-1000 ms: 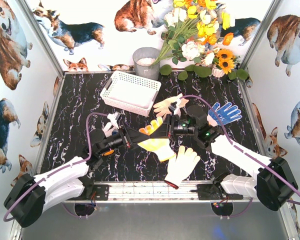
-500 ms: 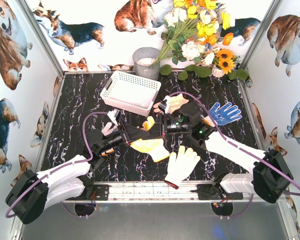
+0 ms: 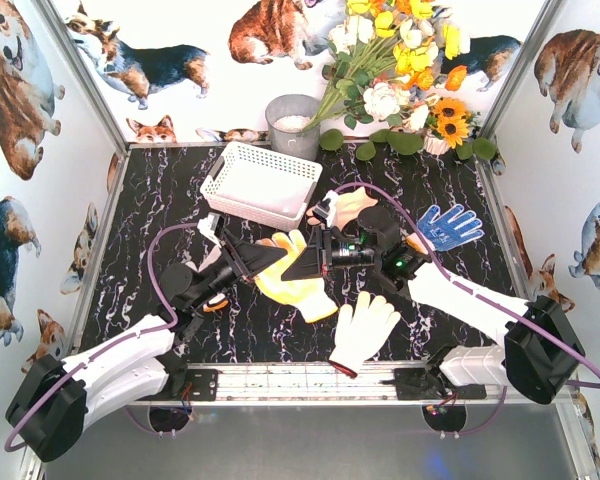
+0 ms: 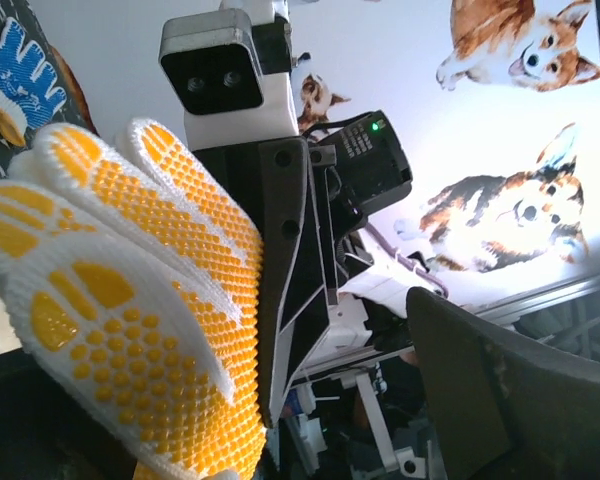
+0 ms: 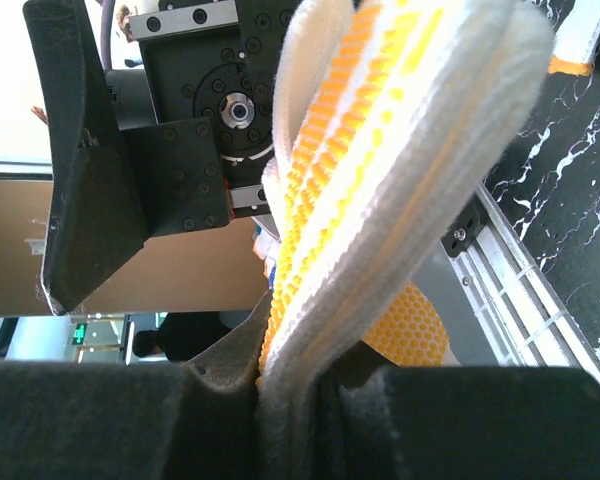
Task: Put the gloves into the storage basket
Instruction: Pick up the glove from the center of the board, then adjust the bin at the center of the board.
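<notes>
An orange-dotted white glove (image 3: pixel 298 288) hangs over the middle of the table, pinched in my right gripper (image 3: pixel 300 266), which is shut on it. The right wrist view shows the glove (image 5: pixel 380 180) clamped between the jaws (image 5: pixel 290 400). My left gripper (image 3: pixel 265 255) is open just left of the glove. In the left wrist view the glove (image 4: pixel 130 320) lies left of my own finger (image 4: pixel 510 390). The white lattice storage basket (image 3: pixel 242 205) stands behind, with no glove in it. A white red-cuffed glove (image 3: pixel 363 330), a blue-dotted glove (image 3: pixel 448 226) and a cream glove (image 3: pixel 348 206) lie on the table.
A grey round metal bucket (image 3: pixel 292 125) and a bunch of flowers (image 3: pixel 400 90) stand at the back. Corgi-print walls close in the table on three sides. A metal rail (image 3: pixel 300 378) runs along the near edge.
The orange-dotted glove passed from my left gripper to my right. The left gripper let go and drew back to the left; the right gripper with the glove shifted left, nearer the basket.
</notes>
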`<control>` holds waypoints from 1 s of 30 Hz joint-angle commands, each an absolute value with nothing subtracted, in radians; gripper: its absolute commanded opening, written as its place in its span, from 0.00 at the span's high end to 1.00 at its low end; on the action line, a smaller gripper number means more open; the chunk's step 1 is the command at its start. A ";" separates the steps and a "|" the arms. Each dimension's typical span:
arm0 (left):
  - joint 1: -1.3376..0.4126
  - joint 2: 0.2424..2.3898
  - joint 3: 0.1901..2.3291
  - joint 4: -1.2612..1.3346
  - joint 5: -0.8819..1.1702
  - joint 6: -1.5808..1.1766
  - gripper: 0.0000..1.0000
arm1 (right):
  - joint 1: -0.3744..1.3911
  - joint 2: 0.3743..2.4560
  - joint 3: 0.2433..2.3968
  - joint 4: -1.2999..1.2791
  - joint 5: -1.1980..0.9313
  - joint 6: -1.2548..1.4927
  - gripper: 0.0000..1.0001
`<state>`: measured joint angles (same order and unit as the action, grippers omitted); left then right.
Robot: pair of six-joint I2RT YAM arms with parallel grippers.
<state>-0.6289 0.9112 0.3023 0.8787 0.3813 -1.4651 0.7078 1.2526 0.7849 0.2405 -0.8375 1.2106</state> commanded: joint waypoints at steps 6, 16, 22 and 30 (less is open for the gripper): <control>-0.617 0.882 0.290 0.934 0.330 -1.492 0.30 | 0.719 1.241 0.821 0.249 -0.855 1.151 0.90; -0.603 0.923 0.316 0.885 0.316 -1.419 0.76 | 0.719 1.303 0.987 -0.159 -0.807 0.869 0.90; -0.559 0.959 0.345 0.839 0.313 -1.267 0.97 | 0.698 1.401 1.109 -0.362 -0.709 0.709 0.91; -0.456 1.027 0.391 0.803 0.351 -1.095 0.96 | 0.630 1.597 1.320 -0.516 -0.619 0.538 0.92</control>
<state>-0.5018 1.0073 0.3279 0.7826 0.3199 -1.2221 0.6792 1.5280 1.2118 -0.4019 -0.7162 0.6788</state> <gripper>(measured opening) 0.076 0.133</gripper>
